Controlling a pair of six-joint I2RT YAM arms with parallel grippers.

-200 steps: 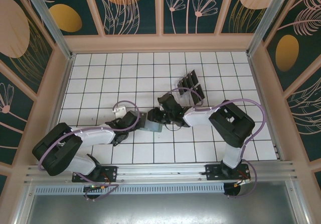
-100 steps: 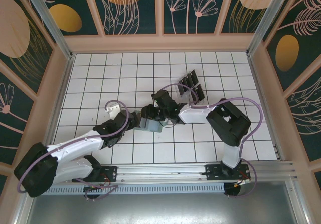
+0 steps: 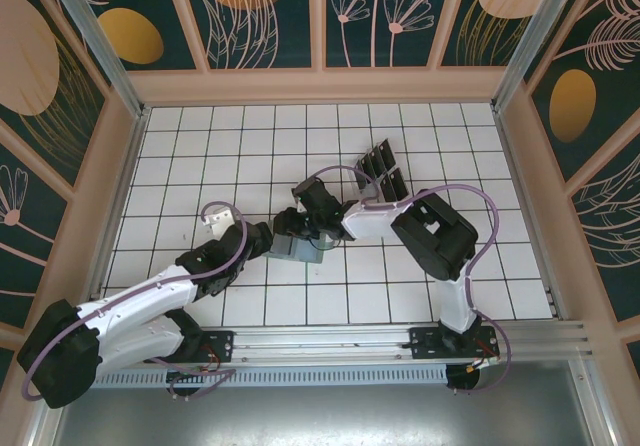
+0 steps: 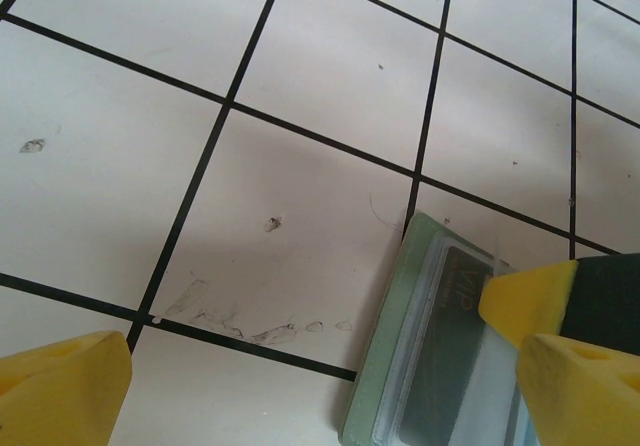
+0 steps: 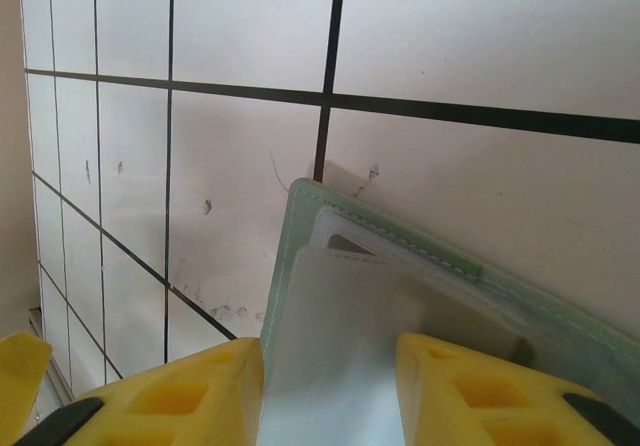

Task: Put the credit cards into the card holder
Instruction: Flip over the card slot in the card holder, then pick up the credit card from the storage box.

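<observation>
- Spanning the whole floor of the top view, one white tiled table (image 3: 180, 146) carries everything.
- Two arms work on it. The right arm (image 3: 430, 236) bends in toward the centre, and the left arm (image 3: 130, 306) stretches from 7 o'clock toward the same spot.
- One clear slotted tray (image 3: 398, 188) stands at about 1 o'clock from the centre, well apart from the work. The spare cards (image 3: 378, 156) stand upright in it, too small and overlapped to count exactly; at least four.
- One card holder (image 3: 303, 250) lies flat near the table's centre, between the two wrists.
- The right gripper (image 5: 330, 361) sits at the holder's 12 o'clock edge in the top view. It is part open over one pale card (image 5: 340, 306), whose glossy face reads grey-white. The card's leading edge lies at the mouth of the holder's pocket.
- The left gripper (image 4: 300, 381) comes in from 9 o'clock of the holder with its fingers spread wide and nothing between them. One finger overlaps the holder; it hangs clear above without touching.
- One dark card (image 4: 450, 356) already shows behind the holder's clear window.
- My judgement is that the task is early to midway. One card is stowed and one is partly in, needing to be pushed home. The tray's cards are yet to be fetched.
</observation>
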